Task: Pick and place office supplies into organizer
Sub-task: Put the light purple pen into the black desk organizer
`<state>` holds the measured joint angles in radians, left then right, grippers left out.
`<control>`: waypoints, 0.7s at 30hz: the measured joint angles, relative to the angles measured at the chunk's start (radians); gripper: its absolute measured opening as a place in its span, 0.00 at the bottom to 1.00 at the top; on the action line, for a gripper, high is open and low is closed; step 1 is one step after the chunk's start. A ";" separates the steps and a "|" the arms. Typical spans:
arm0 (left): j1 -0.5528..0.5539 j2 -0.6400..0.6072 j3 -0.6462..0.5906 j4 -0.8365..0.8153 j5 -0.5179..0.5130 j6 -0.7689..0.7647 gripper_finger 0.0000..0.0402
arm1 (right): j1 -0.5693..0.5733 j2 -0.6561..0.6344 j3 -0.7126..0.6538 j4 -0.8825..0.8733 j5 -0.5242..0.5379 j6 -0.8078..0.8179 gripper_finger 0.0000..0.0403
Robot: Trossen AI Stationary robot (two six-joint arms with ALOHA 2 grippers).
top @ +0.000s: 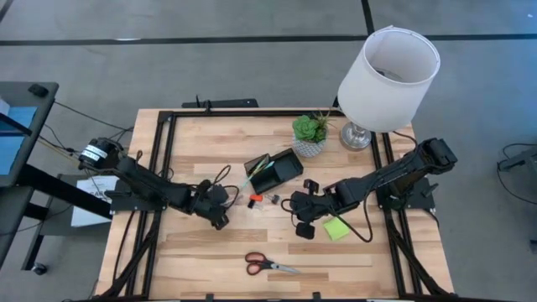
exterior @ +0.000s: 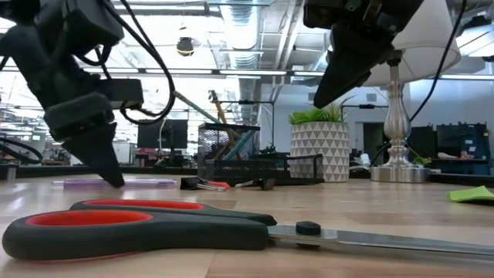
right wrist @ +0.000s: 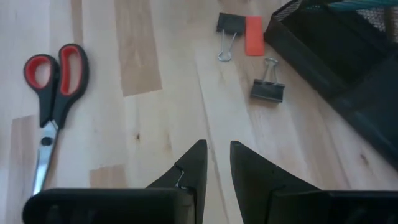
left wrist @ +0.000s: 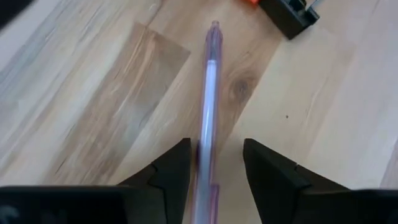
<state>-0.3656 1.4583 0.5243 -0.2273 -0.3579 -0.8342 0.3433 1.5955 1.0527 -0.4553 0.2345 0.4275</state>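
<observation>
A purple pen [left wrist: 209, 106] lies flat on the wood. My left gripper [left wrist: 214, 163] is open and down at the table, one finger on either side of the pen's middle. My right gripper [right wrist: 216, 149] hangs above the table [top: 298, 205], open by a narrow gap and empty. The black organizer [top: 275, 170] stands on the table with a teal pen [top: 250, 178] sticking out of it. Red-handled scissors [top: 268, 265] lie flat near the near edge. The lime-green sticky-note pad [top: 336, 228] lies beside the right arm. A small orange item [right wrist: 254, 35] lies by two black binder clips [right wrist: 268, 87]. My left gripper straddles the purple pen near its middle [left wrist: 204, 163], coming from above with the fingers along its length. The pen runs close by one finger [left wrist: 177, 171]; I cannot tell whether that finger touches it. The pen lies flat on the table.
A small potted plant [top: 310, 132] and a white-shaded lamp [top: 386, 75] stand at the far side behind the organizer. Binder clips [top: 273, 200] lie between the two grippers. Bare wood lies around the scissors [right wrist: 53, 87] toward the near edge.
</observation>
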 joint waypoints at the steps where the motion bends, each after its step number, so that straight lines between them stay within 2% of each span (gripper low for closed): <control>1: 0.000 -0.007 0.002 0.000 0.000 -0.001 0.36 | -0.009 0.000 0.000 0.000 -0.001 -0.001 0.16; 8: 0.046 -0.094 0.022 -0.058 -0.105 0.067 0.36 | -0.064 0.000 0.000 0.018 -0.007 -0.018 0.16; 12: 0.108 -0.164 0.038 -0.052 -0.115 0.143 0.36 | -0.092 0.000 0.000 0.048 -0.048 -0.048 0.16; 21: 0.215 -0.295 0.100 -0.049 -0.179 0.330 0.36 | -0.139 0.000 0.000 0.087 -0.068 -0.099 0.16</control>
<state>-0.1511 1.1630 0.6243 -0.2768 -0.5369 -0.5039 0.2038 1.5959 1.0527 -0.3687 0.1667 0.3286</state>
